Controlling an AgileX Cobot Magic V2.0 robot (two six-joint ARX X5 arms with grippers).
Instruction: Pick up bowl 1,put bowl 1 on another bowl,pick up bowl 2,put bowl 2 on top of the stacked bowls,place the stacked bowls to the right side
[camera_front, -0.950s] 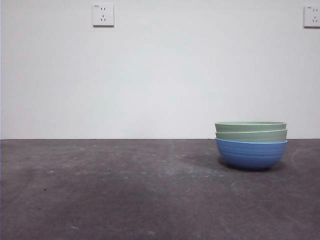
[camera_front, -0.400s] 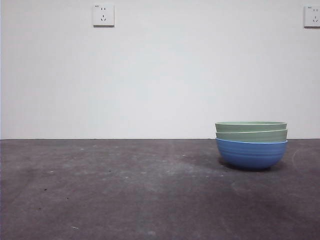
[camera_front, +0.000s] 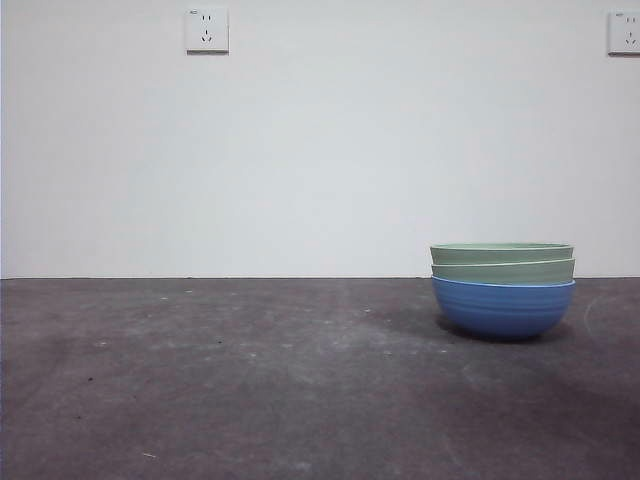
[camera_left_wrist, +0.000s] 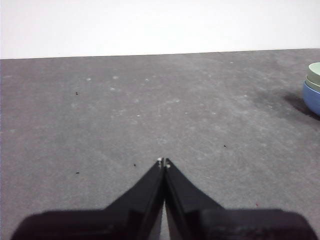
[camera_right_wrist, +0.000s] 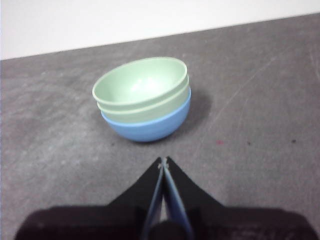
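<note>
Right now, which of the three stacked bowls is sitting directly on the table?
The blue ribbed bowl, at the bottom of the stack. The two pale green bowls are nested inside it, only their rims showing above; neither touches the table.

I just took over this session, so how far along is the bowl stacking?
It looks finished. Done: the stacked bowls stand on the table's right side, two green bowls nested in the blue bowl. In hand: nothing. The right gripper is shut and empty just short of the stack; the left gripper is shut over bare table. Left: no step that I can see.
</note>
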